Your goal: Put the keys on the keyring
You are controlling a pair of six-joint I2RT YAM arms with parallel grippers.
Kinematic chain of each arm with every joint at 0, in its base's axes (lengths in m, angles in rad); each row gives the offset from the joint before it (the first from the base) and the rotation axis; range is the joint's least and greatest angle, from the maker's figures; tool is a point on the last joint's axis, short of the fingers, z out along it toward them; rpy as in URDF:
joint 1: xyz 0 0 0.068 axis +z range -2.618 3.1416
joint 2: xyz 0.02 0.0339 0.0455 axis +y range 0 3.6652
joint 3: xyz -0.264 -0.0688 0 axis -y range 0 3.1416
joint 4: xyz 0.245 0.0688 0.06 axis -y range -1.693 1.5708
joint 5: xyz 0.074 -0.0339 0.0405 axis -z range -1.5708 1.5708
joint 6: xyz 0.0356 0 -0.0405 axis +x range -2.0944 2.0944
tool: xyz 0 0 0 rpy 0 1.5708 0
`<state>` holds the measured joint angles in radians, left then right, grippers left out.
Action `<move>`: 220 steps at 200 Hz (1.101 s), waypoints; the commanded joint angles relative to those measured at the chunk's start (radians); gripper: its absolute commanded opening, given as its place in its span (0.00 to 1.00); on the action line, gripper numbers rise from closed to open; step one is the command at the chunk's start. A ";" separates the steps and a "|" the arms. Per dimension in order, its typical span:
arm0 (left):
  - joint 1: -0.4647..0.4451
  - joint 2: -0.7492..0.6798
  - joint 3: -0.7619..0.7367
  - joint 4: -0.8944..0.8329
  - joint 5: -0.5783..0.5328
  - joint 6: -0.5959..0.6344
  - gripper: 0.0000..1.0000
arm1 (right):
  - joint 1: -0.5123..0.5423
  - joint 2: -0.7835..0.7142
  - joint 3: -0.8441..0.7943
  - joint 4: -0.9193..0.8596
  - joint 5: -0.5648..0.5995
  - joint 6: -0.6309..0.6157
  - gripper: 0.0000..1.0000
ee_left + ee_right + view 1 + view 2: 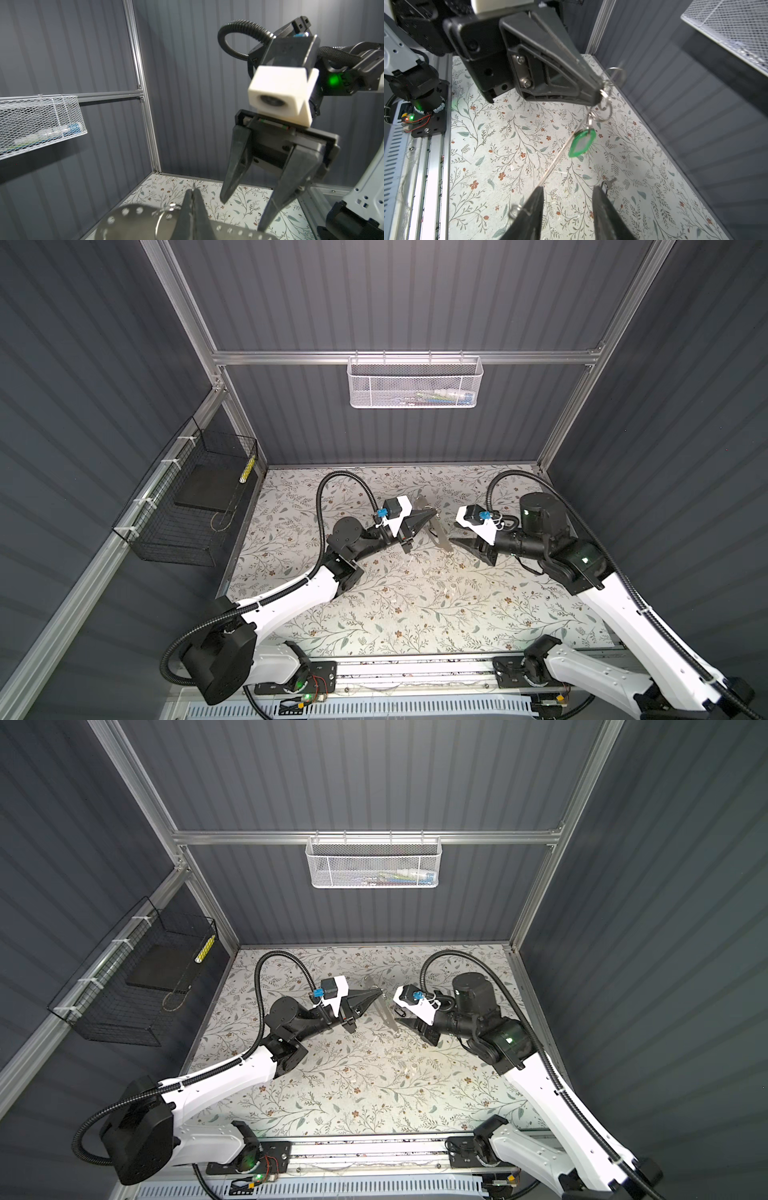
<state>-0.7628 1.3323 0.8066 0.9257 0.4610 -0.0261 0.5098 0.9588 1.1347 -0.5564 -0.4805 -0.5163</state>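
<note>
**Left gripper pinches the keyring above the table; right jaws stand apart**

The left gripper (pixel 599 95) has its jaws closed together on the metal rings of the keyring (pixel 582 143). The keyring hangs off the fingertips in the air over the floral table (pixel 415 614), green tag with its pale window lowest. In both top views this gripper (pixel 434 514) (pixel 379 991) points towards the middle of the table, close to an upright perforated metal strip (pixel 434 531).

The right gripper (pixel 569 199) faces it from just beyond the strip. Its two fingers are clearly parted and nothing sits between them. A small metal loop (pixel 516 209) shows by one finger; whether they touch I cannot tell. A single key (pixel 609 182) lies flat on the table near the other finger.

A white mesh basket (pixel 374 381) hangs from the rail on the back wall. It holds a few flat items in blue, green and white, too blurred through the mesh to name.

A black wire basket (pixel 174 543) is tied to the rail on the left wall. Inside it lie a dark flat slab (pixel 208 485), a yellow-and-white patterned stick (pixel 248 468) leaning in the far corner, and a thin loop of wire (pixel 220 520) in front of the slab.
</note>
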 commanded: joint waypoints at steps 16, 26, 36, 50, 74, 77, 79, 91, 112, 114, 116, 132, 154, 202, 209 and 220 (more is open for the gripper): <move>0.022 0.028 0.013 0.103 0.119 -0.088 0.00 | -0.038 -0.002 0.015 0.027 -0.088 0.069 0.36; 0.025 0.032 0.015 0.105 0.137 -0.095 0.00 | -0.043 0.003 0.026 0.040 -0.100 0.083 0.35; 0.027 0.034 0.016 0.104 0.147 -0.099 0.00 | -0.048 0.010 0.032 0.059 -0.107 0.097 0.33; 0.029 0.036 0.020 0.101 0.163 -0.103 0.00 | -0.054 0.019 0.042 0.077 -0.117 0.109 0.32; 0.029 0.036 0.026 0.080 0.178 -0.097 0.00 | -0.059 0.037 0.057 0.094 -0.126 0.114 0.31; 0.029 0.035 0.029 0.079 0.180 -0.097 0.00 | -0.060 0.040 0.060 0.096 -0.126 0.114 0.31; 0.028 0.036 0.028 0.079 0.182 -0.098 0.00 | -0.059 0.042 0.061 0.095 -0.128 0.114 0.30; 0.028 0.040 0.033 0.076 0.195 -0.098 0.00 | -0.060 0.056 0.069 0.094 -0.146 0.113 0.30; 0.029 0.047 0.040 0.072 0.205 -0.098 0.00 | -0.061 0.076 0.081 0.096 -0.187 0.116 0.29; 0.029 0.047 0.041 0.072 0.206 -0.098 0.00 | -0.061 0.078 0.082 0.096 -0.191 0.116 0.29; 0.029 0.047 0.042 0.071 0.206 -0.099 0.00 | -0.061 0.079 0.083 0.095 -0.194 0.117 0.29; 0.029 0.050 0.046 0.069 0.210 -0.100 0.00 | -0.060 0.088 0.086 0.093 -0.226 0.114 0.28; 0.028 0.053 0.052 0.065 0.220 -0.098 0.00 | -0.060 0.095 0.083 0.085 -0.248 0.110 0.28; 0.028 0.056 0.056 0.063 0.245 -0.100 0.00 | -0.060 0.107 0.088 0.087 -0.226 0.112 0.24; 0.029 0.057 0.058 0.064 0.249 -0.101 0.00 | -0.060 0.109 0.088 0.087 -0.225 0.113 0.23; 0.029 0.056 0.057 0.067 0.251 -0.102 0.00 | -0.060 0.113 0.090 0.085 -0.221 0.114 0.23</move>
<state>-0.7395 1.3846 0.8261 0.9653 0.6842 -0.1139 0.4519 1.0637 1.1942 -0.4717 -0.6930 -0.4107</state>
